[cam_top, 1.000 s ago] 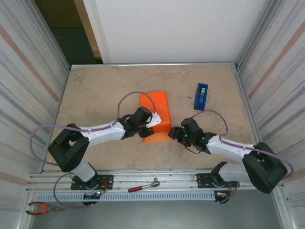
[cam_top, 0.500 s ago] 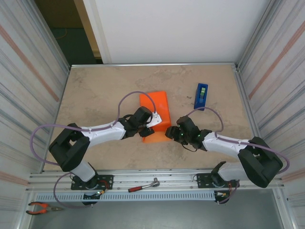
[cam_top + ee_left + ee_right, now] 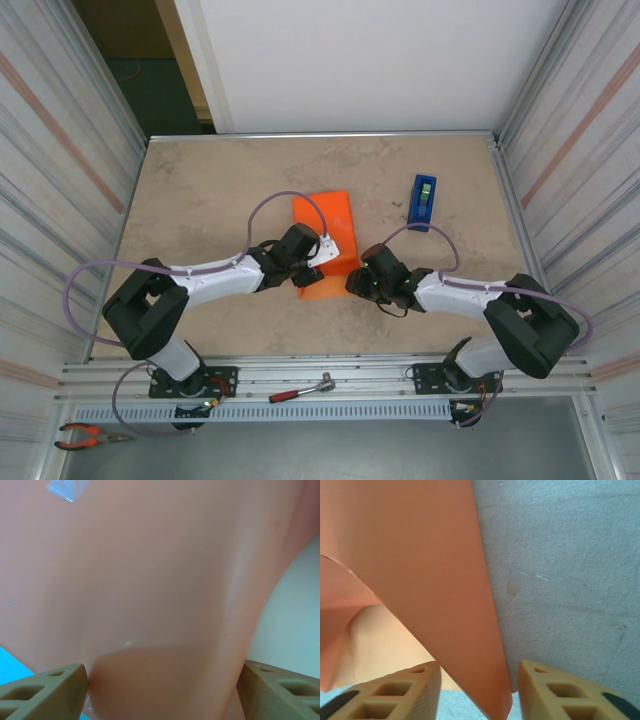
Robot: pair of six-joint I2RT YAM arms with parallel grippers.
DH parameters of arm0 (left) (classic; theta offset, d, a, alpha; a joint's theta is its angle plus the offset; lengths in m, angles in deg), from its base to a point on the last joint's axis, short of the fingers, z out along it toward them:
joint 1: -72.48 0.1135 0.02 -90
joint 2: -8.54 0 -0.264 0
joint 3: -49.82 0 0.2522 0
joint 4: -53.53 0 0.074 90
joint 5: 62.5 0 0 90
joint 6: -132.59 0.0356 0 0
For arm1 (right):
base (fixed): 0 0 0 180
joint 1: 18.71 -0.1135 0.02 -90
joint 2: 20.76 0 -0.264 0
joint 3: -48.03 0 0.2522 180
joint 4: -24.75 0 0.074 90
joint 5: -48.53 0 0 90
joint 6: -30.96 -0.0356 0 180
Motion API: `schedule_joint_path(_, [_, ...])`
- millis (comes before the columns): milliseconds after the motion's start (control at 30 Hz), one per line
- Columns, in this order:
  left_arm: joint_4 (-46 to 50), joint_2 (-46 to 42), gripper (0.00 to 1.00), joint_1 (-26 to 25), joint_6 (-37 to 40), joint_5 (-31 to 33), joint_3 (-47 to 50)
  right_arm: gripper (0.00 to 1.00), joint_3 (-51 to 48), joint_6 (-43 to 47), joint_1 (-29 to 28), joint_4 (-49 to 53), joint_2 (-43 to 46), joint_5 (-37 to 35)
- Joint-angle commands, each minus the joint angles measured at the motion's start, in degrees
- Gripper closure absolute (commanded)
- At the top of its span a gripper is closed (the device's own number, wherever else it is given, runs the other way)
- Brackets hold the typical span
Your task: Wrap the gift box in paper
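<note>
A red-handled metal ratchet [image 3: 300, 390] lies on the aluminium rail [image 3: 380, 377] that runs along the near edge of the beige stone-patterned bench [image 3: 200, 190]. Orange-handled pliers [image 3: 85, 435] lie nearer still, at the left.

Both arms reach in from that edge to the middle of the bench, where the bright orange paper sheet [image 3: 328, 225] lies folded into a parcel. The small pale pink gift box is covered by it from above.

The left end effector [image 3: 304, 270] sits at the parcel's near-left corner. In the left wrist view its tan fingers [image 3: 50, 690] stand wide apart, and the paper-covered bulk spans the whole gap, touching the left-hand one. I cannot tell whether they are squeezing it or only straddling it.

The right end effector [image 3: 355, 282] is at the parcel's near-right corner. In the right wrist view its fingers [image 3: 565, 690] are partly spread, with the pointed corner of a loose paper flap hanging between them, not yet pinched. A pale, smooth surface [image 3: 385, 645] shows under that lifted flap; it may be the box, though I cannot be sure.

A blue tape dispenser [image 3: 422, 202] stands beyond the parcel towards the far-right corner, well apart from it.
</note>
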Motion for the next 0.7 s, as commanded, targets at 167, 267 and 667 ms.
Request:
schedule_joint_path(167, [0.4, 1.0, 0.22, -0.4, -0.8, -0.1, 0.4, 1.00, 2.3, 1.1, -0.6, 2.4, 0.3, -2.0])
schedule_joint_path(267, [0.3, 1.1, 0.22, -0.5, -0.8, -0.1, 0.4, 1.00, 3.5, 1.4, -0.9, 2.4, 0.6, -1.0])
schedule_joint_path(667, [0.7, 1.1, 0.23, -0.7, -0.5, -0.3, 0.4, 1.00, 4.0, -0.4, -1.0, -1.5, 0.9, 1.6])
